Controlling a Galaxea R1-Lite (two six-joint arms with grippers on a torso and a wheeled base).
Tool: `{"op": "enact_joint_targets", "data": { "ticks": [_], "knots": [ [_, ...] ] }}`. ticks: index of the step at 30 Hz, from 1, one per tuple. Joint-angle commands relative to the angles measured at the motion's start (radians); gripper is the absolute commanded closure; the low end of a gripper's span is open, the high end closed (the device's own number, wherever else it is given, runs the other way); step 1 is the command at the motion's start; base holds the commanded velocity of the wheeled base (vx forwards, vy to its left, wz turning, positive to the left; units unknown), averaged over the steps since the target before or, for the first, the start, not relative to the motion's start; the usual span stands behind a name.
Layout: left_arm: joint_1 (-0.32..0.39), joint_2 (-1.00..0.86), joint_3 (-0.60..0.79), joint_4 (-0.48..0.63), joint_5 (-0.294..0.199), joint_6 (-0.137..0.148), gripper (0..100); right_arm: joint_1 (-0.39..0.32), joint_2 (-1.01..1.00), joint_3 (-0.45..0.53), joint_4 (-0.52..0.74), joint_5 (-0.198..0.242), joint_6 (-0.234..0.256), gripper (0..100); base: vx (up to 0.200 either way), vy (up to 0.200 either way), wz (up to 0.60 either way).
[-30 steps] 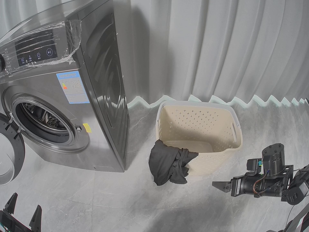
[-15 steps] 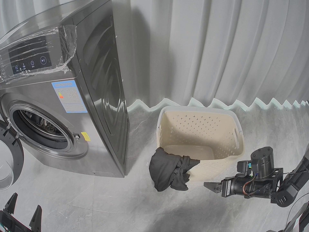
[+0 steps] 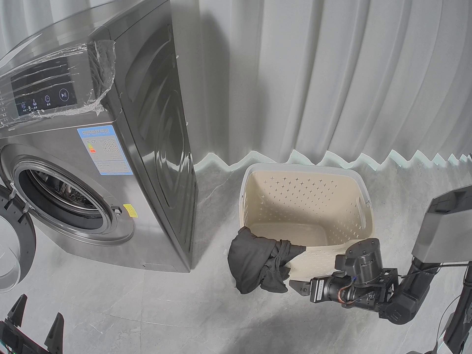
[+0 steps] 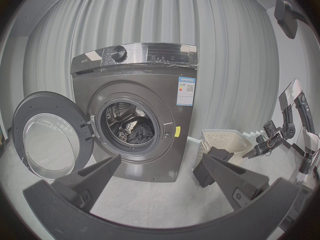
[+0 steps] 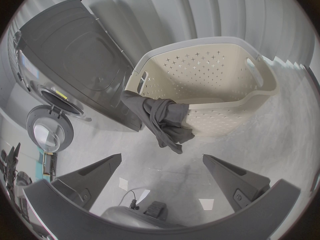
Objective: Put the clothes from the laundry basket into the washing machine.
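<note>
The big grey washing machine (image 3: 147, 148) stands on the floor with its round door (image 3: 17, 244) swung wide open. Some dark clothes (image 4: 138, 134) lie inside the drum. Just beside the machine sits the cream laundry basket (image 3: 305, 169). It looks bare inside. A dark cloth (image 3: 255, 261) hangs over the near corner of its rim, on the side by the machine, and droops down the outside toward the floor. The right gripper (image 3: 296, 286) is low down, just beside that cloth and pointing at it, with its fingers spread wide and nothing in them. The left gripper (image 3: 38, 315) is well apart, low in front of the machine, also spread wide and holding nothing. I think the step now is picking up this last cloth. The right gripper would need to go a little closer so the bunched part sits between its fingers, then squeeze, lift it off the rim and carry it to the open door.
</note>
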Motion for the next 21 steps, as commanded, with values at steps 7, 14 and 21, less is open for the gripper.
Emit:
{"op": "enact_joint_targets", "data": {
  "ticks": [7,14,21],
  "knots": [
    [0.0,-0.015,0.015,0.0,0.0,-0.001,0,0.056,0.19,-0.155,-0.038,-0.021,0.064,0,0.0,0.0,0.0],
    [0.0,-0.015,0.015,0.0,0.0,-0.001,0,0.053,0.242,-0.27,-0.036,-0.052,0.099,0,0.0,0.0,0.0],
    [0.0,-0.015,0.015,0.0,0.0,-0.001,0,0.038,0.311,-0.378,-0.035,-0.055,0.099,0,0.0,0.0,0.0]
  ]
}}
